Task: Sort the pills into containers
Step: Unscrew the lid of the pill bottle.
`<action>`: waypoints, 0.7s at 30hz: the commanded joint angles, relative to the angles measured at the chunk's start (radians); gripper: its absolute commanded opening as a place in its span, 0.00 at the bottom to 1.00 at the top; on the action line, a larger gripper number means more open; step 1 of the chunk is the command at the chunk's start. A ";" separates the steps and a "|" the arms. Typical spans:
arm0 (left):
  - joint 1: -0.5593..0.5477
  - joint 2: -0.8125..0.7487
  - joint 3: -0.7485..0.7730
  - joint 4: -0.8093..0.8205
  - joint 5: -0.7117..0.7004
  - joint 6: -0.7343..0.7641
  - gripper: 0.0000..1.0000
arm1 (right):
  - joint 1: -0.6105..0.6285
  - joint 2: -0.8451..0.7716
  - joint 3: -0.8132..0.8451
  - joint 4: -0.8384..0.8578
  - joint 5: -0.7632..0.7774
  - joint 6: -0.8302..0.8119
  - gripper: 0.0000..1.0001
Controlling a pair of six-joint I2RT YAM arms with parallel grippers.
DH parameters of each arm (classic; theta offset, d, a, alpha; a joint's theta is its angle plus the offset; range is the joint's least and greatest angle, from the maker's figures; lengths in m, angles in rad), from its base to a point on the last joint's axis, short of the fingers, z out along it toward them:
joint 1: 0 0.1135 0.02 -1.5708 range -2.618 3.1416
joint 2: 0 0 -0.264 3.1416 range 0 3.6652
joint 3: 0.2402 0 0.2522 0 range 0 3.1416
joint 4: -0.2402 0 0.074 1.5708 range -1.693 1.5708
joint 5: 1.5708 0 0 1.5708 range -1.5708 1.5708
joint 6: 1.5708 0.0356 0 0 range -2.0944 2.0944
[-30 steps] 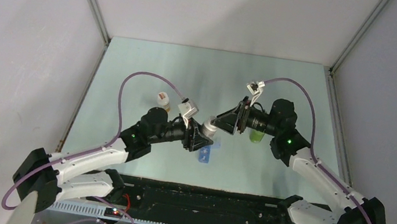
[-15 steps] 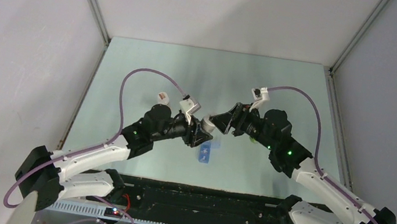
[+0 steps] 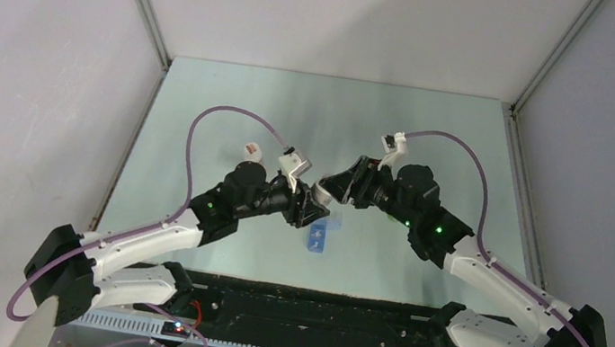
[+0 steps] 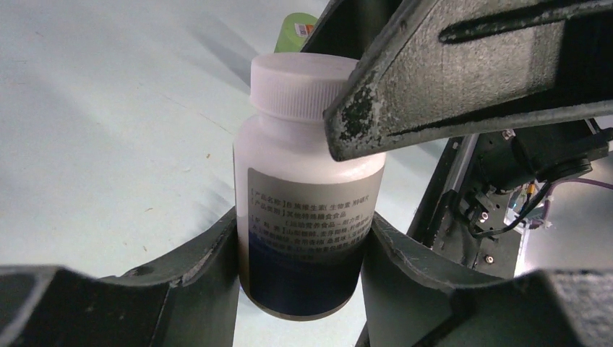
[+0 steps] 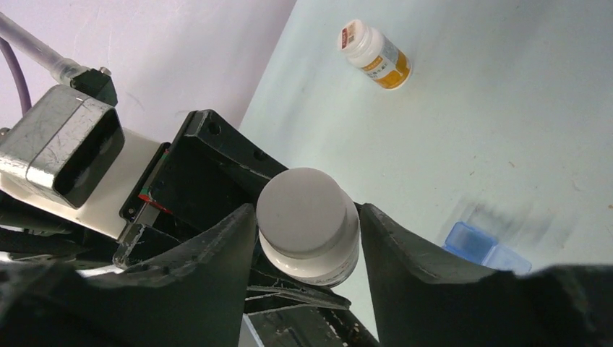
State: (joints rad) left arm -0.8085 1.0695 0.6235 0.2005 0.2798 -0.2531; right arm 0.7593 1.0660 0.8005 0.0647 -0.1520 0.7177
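We see the left gripper [image 4: 300, 246], partly open, clamping the body of an upright white bottle [image 4: 307, 181] above the middle of the table [image 3: 232, 99], toward its near edge. The right gripper [image 5: 307, 231] straddles the bottle's cap [image 5: 302, 206]; we cannot tell whether it grips. The blue pill box [image 3: 320, 234] lies on the table just beneath them.

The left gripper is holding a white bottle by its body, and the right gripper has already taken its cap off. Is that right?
Not quite. The white cap is still on the white bottle; the right wrist view shows the right gripper with a finger on either side of it. The left gripper does hold the body.
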 commanded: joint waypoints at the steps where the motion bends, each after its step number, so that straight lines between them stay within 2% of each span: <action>1: 0.002 -0.004 0.029 0.050 -0.007 0.001 0.00 | 0.004 0.010 0.061 0.021 -0.027 -0.026 0.54; 6: 0.003 -0.026 0.042 0.019 -0.006 0.003 0.00 | -0.053 -0.011 0.065 0.017 -0.173 -0.120 0.21; 7: 0.003 -0.032 0.044 0.012 0.004 0.002 0.00 | -0.079 -0.018 0.066 0.019 -0.201 -0.134 0.19; 9: 0.003 -0.037 0.052 0.009 0.040 -0.011 0.00 | -0.121 -0.022 0.061 0.046 -0.332 -0.185 0.12; 12: 0.002 -0.035 0.094 -0.037 0.113 -0.060 0.00 | -0.172 -0.020 0.030 0.132 -0.668 -0.285 0.03; 13: 0.003 -0.036 0.117 -0.060 0.154 -0.070 0.00 | -0.185 -0.017 0.027 0.152 -0.724 -0.329 0.01; 18: 0.002 -0.068 0.134 -0.055 0.287 -0.108 0.00 | -0.212 0.016 0.035 0.134 -1.063 -0.440 0.00; 20: 0.002 -0.074 0.141 -0.081 0.288 -0.087 0.00 | -0.236 0.032 0.043 0.108 -1.111 -0.470 0.00; 21: 0.003 -0.075 0.148 -0.095 0.254 -0.071 0.00 | -0.242 0.035 0.045 0.097 -1.063 -0.471 0.10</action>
State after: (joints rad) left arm -0.8146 1.0264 0.7036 0.0891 0.5293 -0.3153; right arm 0.5308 1.0809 0.8181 0.1951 -0.9646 0.3569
